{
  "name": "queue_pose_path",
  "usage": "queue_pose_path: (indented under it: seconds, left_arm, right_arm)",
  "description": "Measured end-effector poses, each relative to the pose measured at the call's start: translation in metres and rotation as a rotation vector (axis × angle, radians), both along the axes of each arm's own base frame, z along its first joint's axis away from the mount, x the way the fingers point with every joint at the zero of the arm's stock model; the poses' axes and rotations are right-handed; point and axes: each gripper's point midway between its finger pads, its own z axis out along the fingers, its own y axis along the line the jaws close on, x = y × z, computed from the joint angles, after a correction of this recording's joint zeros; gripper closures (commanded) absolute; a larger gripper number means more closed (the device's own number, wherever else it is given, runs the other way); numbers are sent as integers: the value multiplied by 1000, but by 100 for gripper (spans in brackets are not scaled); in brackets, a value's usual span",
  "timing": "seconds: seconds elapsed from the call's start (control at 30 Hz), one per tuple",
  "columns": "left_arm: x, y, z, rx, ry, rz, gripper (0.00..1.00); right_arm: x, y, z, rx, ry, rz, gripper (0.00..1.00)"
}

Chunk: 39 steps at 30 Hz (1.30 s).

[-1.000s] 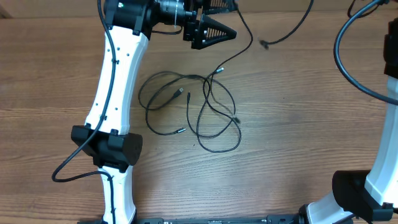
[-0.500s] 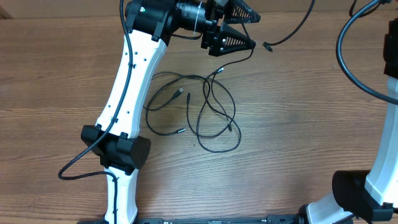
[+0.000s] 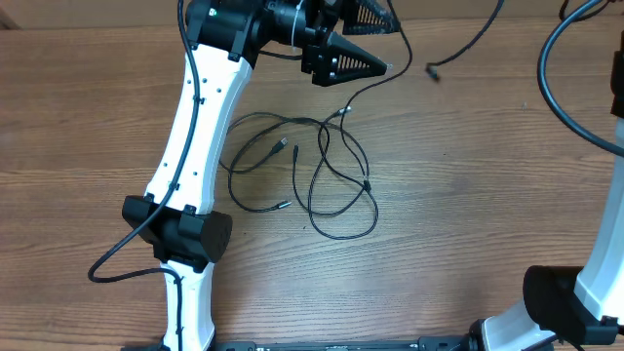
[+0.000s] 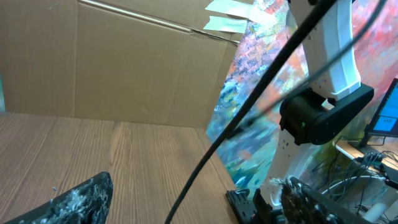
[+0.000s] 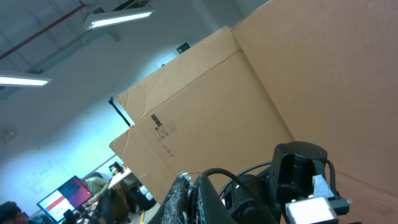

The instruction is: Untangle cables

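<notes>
The cables (image 3: 322,166) lie as thin black cords in loose crossing loops on the middle of the wooden table (image 3: 78,117), with small plug ends (image 3: 283,144) around them. One cord rises from a silver plug (image 3: 343,110) toward my left gripper (image 3: 388,44), which is open at the table's far edge. In the left wrist view this cord (image 4: 249,106) runs slantwise between the wide-apart fingers (image 4: 68,202) of the left gripper (image 4: 199,183), touching neither. Another loose cord end (image 3: 430,70) hangs at the far right. My right gripper (image 5: 194,186) is shut on a thin black cord and points up at cardboard.
A brown cardboard wall (image 4: 124,68) stands behind the table's far edge. The right arm's base (image 3: 570,302) is at the near right and the left arm's base (image 3: 180,234) at the near left. Thick black robot wires (image 3: 556,97) loop at the right.
The left gripper swung right along the far edge, then edged back slightly. The loose cord end at the far right shifted right. The looped cords on the table barely moved.
</notes>
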Motion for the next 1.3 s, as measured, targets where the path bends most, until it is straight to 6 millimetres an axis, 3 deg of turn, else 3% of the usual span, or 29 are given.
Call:
queue_pose_path:
  seconds: [0.3, 0.4, 0.43, 0.53, 0.87, 0.97, 1.1, 1.2, 1.3]
  left_arm:
    - [-10, -26, -2, 10, -61, -14, 16]
    - [-17, -34, -1, 6, -71, -33, 37]
    - [-18, -36, -1, 7, -73, -34, 54]
    - [-16, -40, -3, 19, -80, -20, 93]
    - [22, -36, -8, 96, -52, 164, 96]
    - [36, -35, -14, 141, 3, 245, 96]
    - [71, -20, -48, 312, 128, 486, 96]
    - [99, 7, -78, 457, 185, 695, 96]
    - [127, 44, -89, 527, 186, 873, 96]
  right_arm:
    - [0, 2, -1, 2, 9, 5, 96]
    - [0, 2, -1, 2, 13, 5, 96]
    - [1, 2, -2, 2, 17, 6, 96]
    - [1, 2, -3, 1, 20, 6, 96]
    - [3, 2, -6, 1, 47, 6, 96]
    - [5, 2, -11, -9, 60, 1, 82]
    - [17, 1, -36, -45, 154, -32, 47]
    - [33, -7, -76, -91, 304, -111, 23]
    - [50, -19, -109, -148, 393, -216, 15]
